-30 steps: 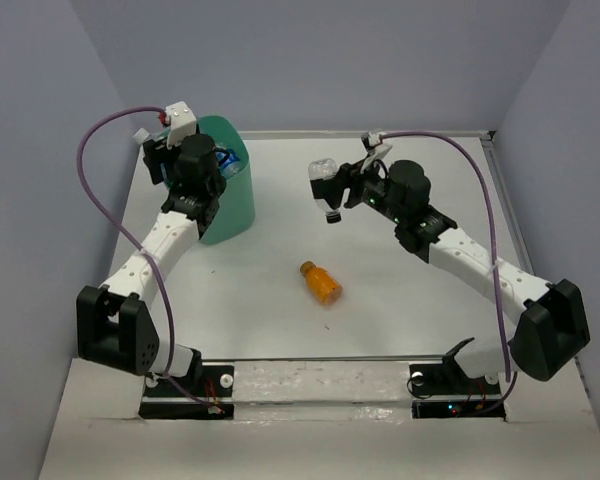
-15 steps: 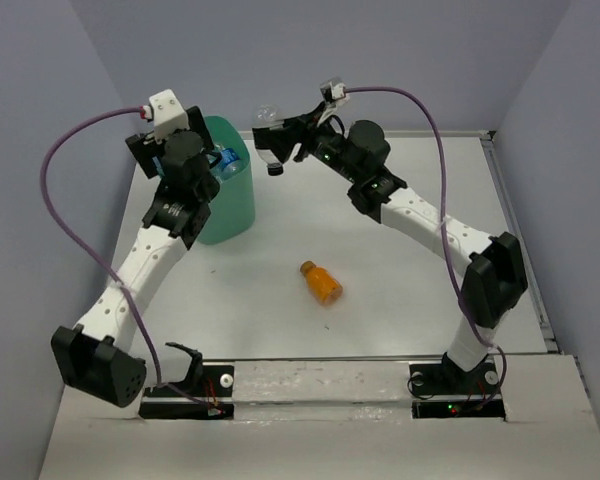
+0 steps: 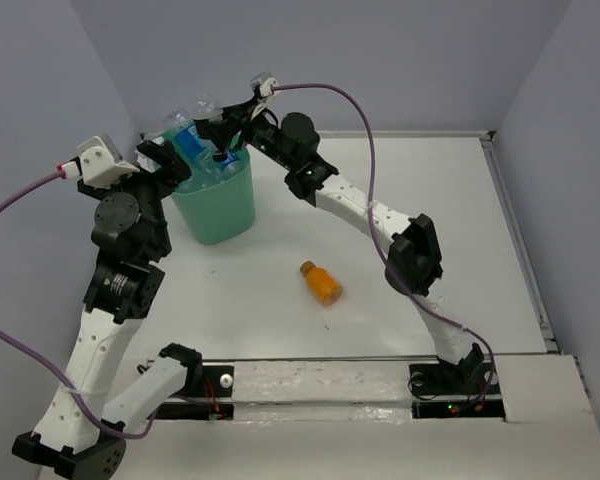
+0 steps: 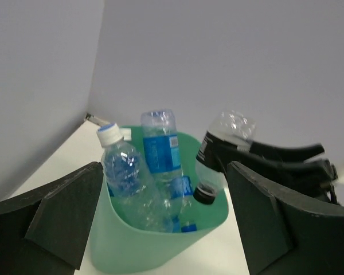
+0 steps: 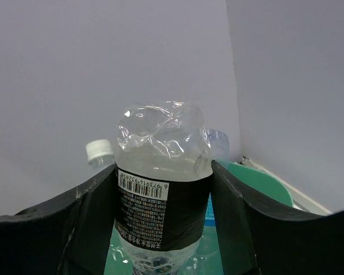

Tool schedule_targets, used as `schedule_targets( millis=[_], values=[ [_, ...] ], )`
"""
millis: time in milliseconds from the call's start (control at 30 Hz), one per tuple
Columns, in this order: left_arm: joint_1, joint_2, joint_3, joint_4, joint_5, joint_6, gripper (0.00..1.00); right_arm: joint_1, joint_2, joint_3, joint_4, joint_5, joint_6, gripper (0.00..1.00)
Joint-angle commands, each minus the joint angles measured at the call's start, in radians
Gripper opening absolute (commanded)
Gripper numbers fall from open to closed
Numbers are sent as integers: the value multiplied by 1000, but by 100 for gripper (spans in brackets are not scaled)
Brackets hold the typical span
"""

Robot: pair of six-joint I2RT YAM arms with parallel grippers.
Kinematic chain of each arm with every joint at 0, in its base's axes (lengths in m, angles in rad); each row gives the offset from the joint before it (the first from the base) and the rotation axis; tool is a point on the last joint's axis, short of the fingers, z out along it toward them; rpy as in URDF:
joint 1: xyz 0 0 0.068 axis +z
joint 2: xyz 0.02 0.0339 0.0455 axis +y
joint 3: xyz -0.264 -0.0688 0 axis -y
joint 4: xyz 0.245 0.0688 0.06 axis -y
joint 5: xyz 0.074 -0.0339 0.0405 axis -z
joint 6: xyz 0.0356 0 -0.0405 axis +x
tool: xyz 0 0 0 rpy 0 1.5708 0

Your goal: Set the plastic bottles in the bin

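The mint-green bin (image 3: 220, 215) stands at the back left with several clear, blue-labelled plastic bottles (image 4: 160, 150) upright inside it. My right gripper (image 3: 216, 132) hovers over the bin's rim, shut on a clear bottle with a black label (image 5: 162, 213), held cap down. In the left wrist view that bottle (image 4: 217, 161) hangs with its cap just inside the bin's right corner. My left gripper (image 3: 168, 163) stands open just left of the bin (image 4: 149, 255), nothing between its fingers. An orange bottle (image 3: 321, 283) lies on its side mid-table.
Grey walls close in the white table (image 3: 420, 230) at the back and on both sides. The bin stands near the back left corner. A white-capped bottle (image 5: 98, 150) sticks up above the bin rim (image 5: 266, 184).
The right arm swung left with the black-labelled bottle, from mid-table to above the bin. The left gripper opened and rose at the bin's left side.
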Motion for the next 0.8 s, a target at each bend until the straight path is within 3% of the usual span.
schedule_targets(
  millis=[0,67,100,200,433,600,633,767],
  values=[
    [6,-58,-112,-16,76,-48,99,12,63,106,-44,65,-99,60],
    [7,-91,-161,4,75,-50,99,12,72,90,-48,59,-110,72],
    [13,-99,-175,12,82,-50,99,12,72,83,-55,49,-111,86],
    [29,-115,-204,41,105,-53,99,12,37,41,-62,42,-128,95],
    [38,-142,-245,55,107,-62,99,21,-129,-88,-91,61,-158,99],
    [36,-158,-253,61,121,-64,99,21,-400,-459,-96,133,-159,94],
    [36,-159,-255,63,128,-64,99,21,-496,-615,-102,155,-159,93],
    [38,-171,-256,67,167,-76,99,21,-669,-910,-269,238,-121,95]
  ],
)
